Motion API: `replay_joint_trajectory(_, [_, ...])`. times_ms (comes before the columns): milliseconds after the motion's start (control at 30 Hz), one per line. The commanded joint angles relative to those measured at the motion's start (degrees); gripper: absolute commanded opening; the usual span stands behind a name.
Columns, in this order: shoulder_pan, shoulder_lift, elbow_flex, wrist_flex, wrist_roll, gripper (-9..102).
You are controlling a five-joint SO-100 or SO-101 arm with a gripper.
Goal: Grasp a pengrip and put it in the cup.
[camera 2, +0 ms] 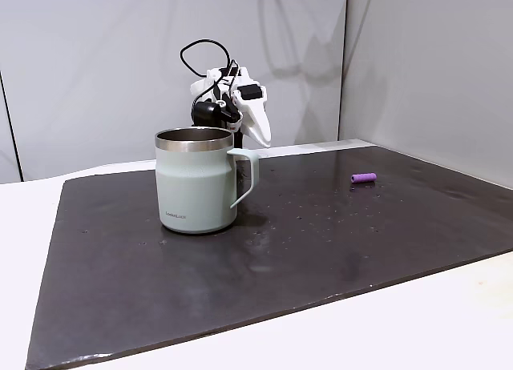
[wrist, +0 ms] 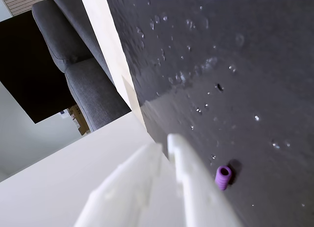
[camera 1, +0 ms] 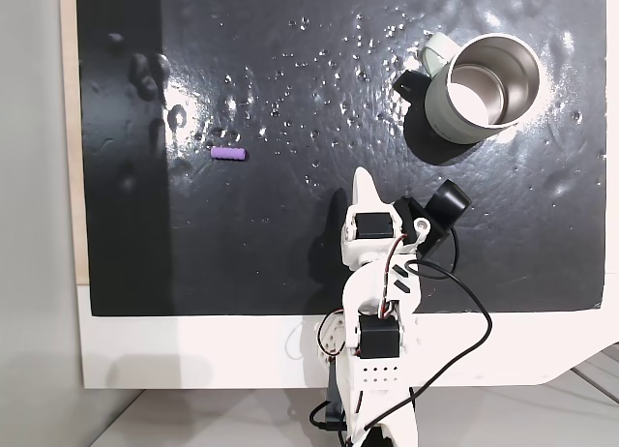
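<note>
The purple pengrip (camera 1: 229, 154) lies on its side on the black mat, left of centre in a fixed view, with nothing touching it. It also shows as a small tube far right on the mat (camera 2: 363, 178) and just right of my fingers in the wrist view (wrist: 223, 177). The grey-green cup (camera 1: 447, 113) stands upright at the mat's far right corner, handle to the left, steel inside bare; the low fixed view has the cup (camera 2: 196, 186) in front. My white gripper (camera 1: 364, 179) hangs above the mat's near middle, shut and holding nothing, apart from both; the gripper (camera 2: 261, 135) is behind the cup, and its fingertips (wrist: 164, 141) point past the mat's edge.
The black mat (camera 1: 290, 253) is dimpled and shiny, lying on a white table (camera 1: 193, 350) with a pale wooden strip along its left edge. A grey sofa (wrist: 73, 65) stands beyond the table in the wrist view. Grey walls (camera 2: 96, 58) back the table.
</note>
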Motion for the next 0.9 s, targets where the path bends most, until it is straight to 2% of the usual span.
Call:
replay_joint_trajectory(0, [-0.18,0.79,2.99,-1.93,-0.88,0])
replay_joint_trajectory(633, [-0.53,0.79,2.46,-1.85,-0.79,0])
replay_joint_trajectory(767, [-2.99,0.79,-7.03,2.55,-2.29,0])
replay_joint_trajectory(867, [-7.38,0.35,-15.03,8.88,-0.53,0])
